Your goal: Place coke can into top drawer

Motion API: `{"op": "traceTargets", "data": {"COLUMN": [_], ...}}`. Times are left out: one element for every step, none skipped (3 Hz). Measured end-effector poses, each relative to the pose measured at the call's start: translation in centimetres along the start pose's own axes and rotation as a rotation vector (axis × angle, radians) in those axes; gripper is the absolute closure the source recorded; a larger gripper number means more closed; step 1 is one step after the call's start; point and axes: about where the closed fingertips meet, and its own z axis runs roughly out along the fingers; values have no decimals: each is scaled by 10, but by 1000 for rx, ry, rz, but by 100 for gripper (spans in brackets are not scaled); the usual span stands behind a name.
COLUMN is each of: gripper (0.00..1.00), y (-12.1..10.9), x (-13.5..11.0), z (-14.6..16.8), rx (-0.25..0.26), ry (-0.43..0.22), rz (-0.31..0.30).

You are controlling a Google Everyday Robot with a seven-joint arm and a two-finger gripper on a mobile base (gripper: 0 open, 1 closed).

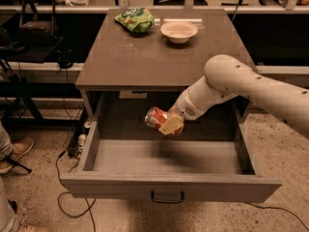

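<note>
The coke can [155, 117] is orange-red with a silver end and lies tilted on its side in my gripper [166, 123]. The gripper is opening around the can, which is still in the air inside the open top drawer [166, 186], above the drawer's floor and left of its middle. My white arm reaches in from the right over the drawer's right side. The drawer is pulled fully out, with its flat front panel and a small dark handle [167, 196] at the middle.
A green snack bag [135, 19] and a white round bowl [178, 31] sit at the back of the cabinet top [145, 62]. Cables and a power strip lie on the floor at the left. A person's shoe [14, 153] shows at the far left.
</note>
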Motion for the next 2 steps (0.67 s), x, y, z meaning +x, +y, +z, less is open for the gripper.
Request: {"op": "traceTargets", "data": {"gripper": [59,36], "y": [-18,-20], "x": [3,16], "z": [12,13], "rx": [54,87], "ry": [4,19], "rz": [33,85]}}
